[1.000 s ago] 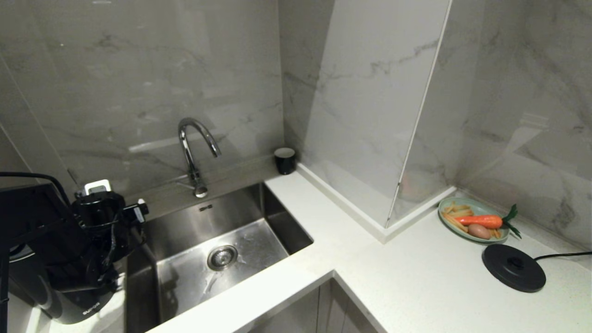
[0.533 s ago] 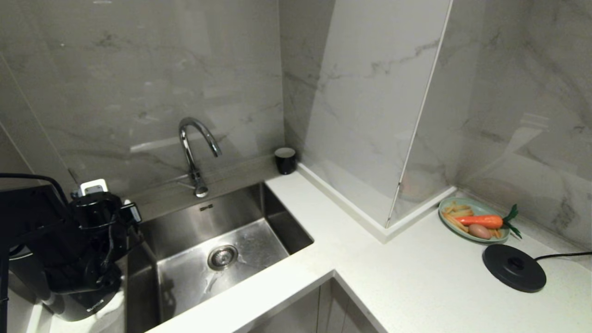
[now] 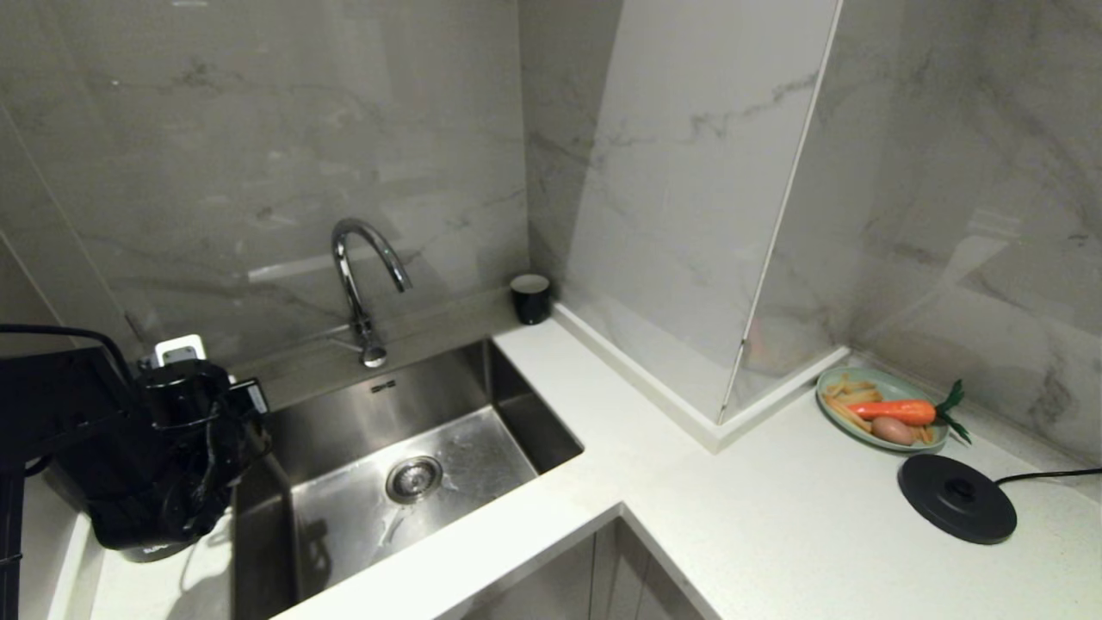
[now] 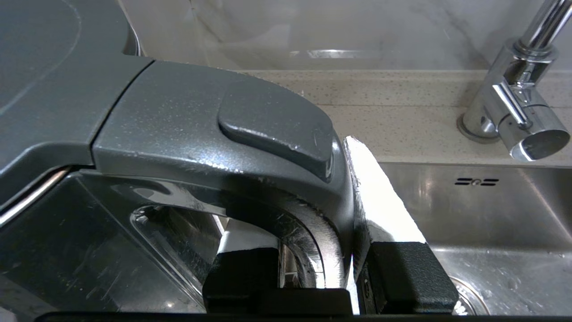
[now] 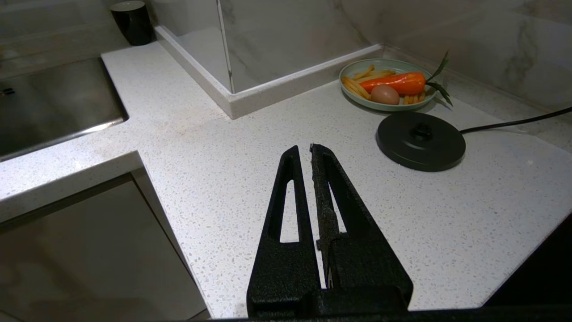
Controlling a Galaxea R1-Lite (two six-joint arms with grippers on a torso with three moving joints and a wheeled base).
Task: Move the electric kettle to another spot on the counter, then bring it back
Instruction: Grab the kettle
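kettle time: the electric kettle [image 3: 142,508] stands on the counter [image 3: 775,525] at the far left, just beside the sink [image 3: 405,465]. the left gripper [image 4: 313,250] has its two fingers [image 4: 380,210] pinched on the loop handle [image 4: 268,179], one inside the loop and one outside. that handle looks like the best place to hold. the kettle looks hard and shiny, so probably slippery, and maybe heavy if water is inside. the right gripper [image 5: 306,154] hangs over the white stone, fingers nearly together, holding nothing. nearby sit the round base [image 3: 956,498], a plate [image 3: 882,413] of food, a small cup [image 3: 530,298] and the tap [image 3: 362,284].
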